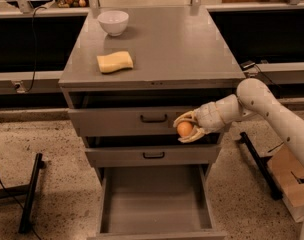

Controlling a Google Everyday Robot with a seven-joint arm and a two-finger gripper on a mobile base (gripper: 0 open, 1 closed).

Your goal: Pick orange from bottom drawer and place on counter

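My gripper [184,127] is shut on the orange [184,129], a small round orange fruit held between its pale fingers. It hangs in front of the upper drawer's face, at the right, below the edge of the counter [177,49]. The white arm reaches in from the right. The bottom drawer [157,199] is pulled out below, its grey floor bare. The counter is the flat grey top of the cabinet.
A white bowl [113,22] stands at the counter's back left and a yellow sponge [115,62] lies in front of it. Two shallower drawers with black handles [153,118] are above the open one. A cardboard box [291,181] sits on the floor at right.
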